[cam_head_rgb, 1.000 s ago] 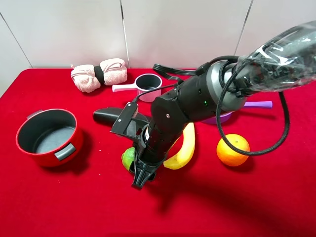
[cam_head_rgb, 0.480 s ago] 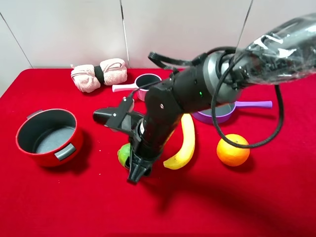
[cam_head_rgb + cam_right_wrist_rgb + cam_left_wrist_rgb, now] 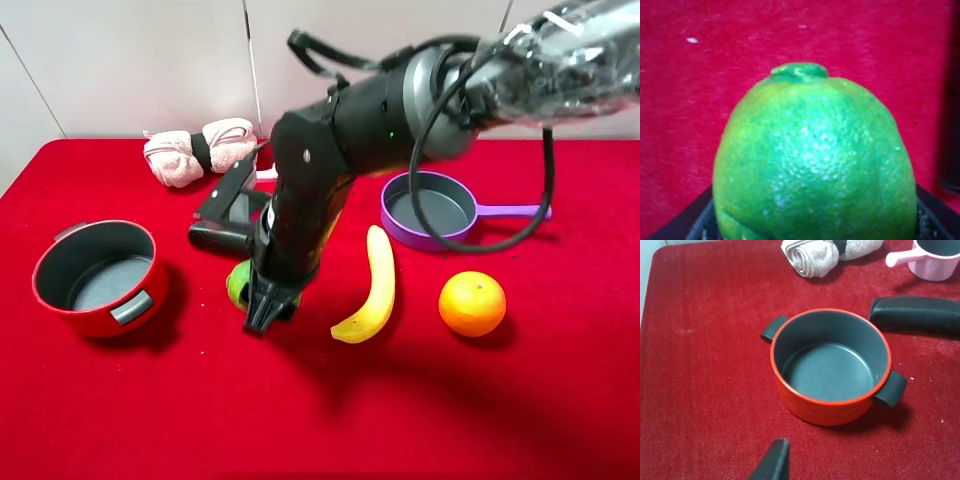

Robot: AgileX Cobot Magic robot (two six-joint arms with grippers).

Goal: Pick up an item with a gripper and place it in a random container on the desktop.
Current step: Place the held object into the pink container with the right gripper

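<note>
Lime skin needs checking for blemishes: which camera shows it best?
The right wrist view: the lime fills the frame, pebbled skin and stem end clear. The exterior high view shows only a small green part beside the right arm; the left wrist view shows none.

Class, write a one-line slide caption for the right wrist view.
Close-up of the green lime, its dimpled skin filling the frame against the red cloth.

right arm: reaches left past centre, wrist angled down | right gripper [image 3: 260, 308]: clamped on lime [image 3: 237, 283] | left gripper [image 3: 774, 460]: 1 fingertip seen
</note>
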